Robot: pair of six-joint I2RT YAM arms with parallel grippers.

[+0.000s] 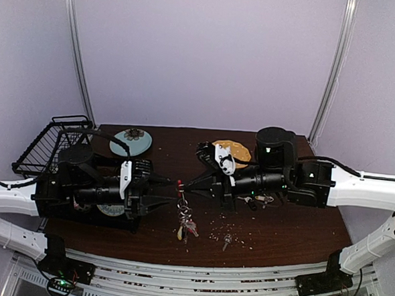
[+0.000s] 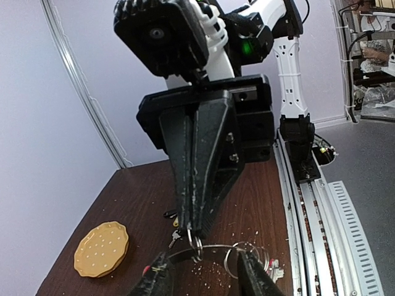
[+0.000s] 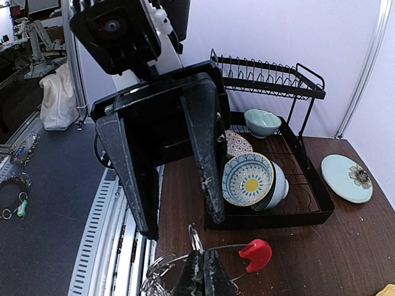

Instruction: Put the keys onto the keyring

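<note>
The keyring [image 1: 180, 184], a thin wire loop with a red cap [image 3: 256, 254], hangs in the air between my two grippers. Several keys [image 1: 187, 224] dangle from it. My right gripper [image 3: 203, 264] is shut on a small split ring [image 3: 195, 237] threaded on the wire. In the left wrist view it [image 2: 195, 229] points down at the wire [image 2: 216, 248]. My left gripper [image 2: 203, 262] is open, and the wire spans the gap between its fingertips. In the right wrist view its fingers [image 3: 210, 185] stand wide apart. A loose key [image 1: 227, 241] lies on the table. More keys [image 1: 256, 200] lie under the right arm.
A black dish rack [image 1: 50, 142] with bowls [image 3: 250, 182] stands at the left. A blue plate [image 1: 132, 141] and a yellow plate [image 1: 234, 150] lie at the back. Crumbs dot the brown table [image 1: 293, 228]. Metal rails [image 1: 196, 275] run along the near edge.
</note>
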